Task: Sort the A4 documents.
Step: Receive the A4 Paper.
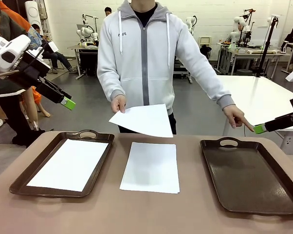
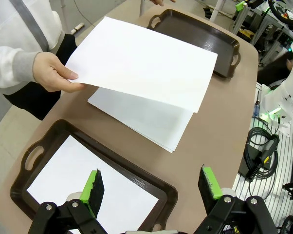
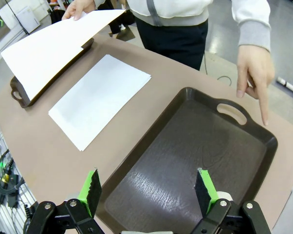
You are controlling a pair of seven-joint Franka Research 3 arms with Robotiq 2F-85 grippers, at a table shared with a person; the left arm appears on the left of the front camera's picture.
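A person across the table holds one A4 document (image 1: 144, 119) (image 2: 141, 61) in one hand (image 1: 119, 103), above a small stack of documents (image 1: 150, 167) (image 3: 100, 97) lying mid-table. The other hand (image 1: 241, 118) (image 3: 253, 73) points a finger down at the empty right brown tray (image 1: 248, 175) (image 3: 185, 146). The left brown tray (image 1: 20, 183) (image 2: 39, 146) holds one white sheet (image 1: 68, 163) (image 2: 64, 170). My left gripper (image 1: 67, 103) (image 2: 151, 184) hangs open high above the left tray. Over the right tray's far right corner, my right gripper (image 1: 259, 128) (image 3: 148, 187) is open and holds nothing.
The brown table (image 1: 151, 214) has bare strips between the trays and the stack and along its front edge. A white table (image 1: 263, 97) stands behind on the right. Cables (image 2: 263, 146) lie on the floor beside the table.
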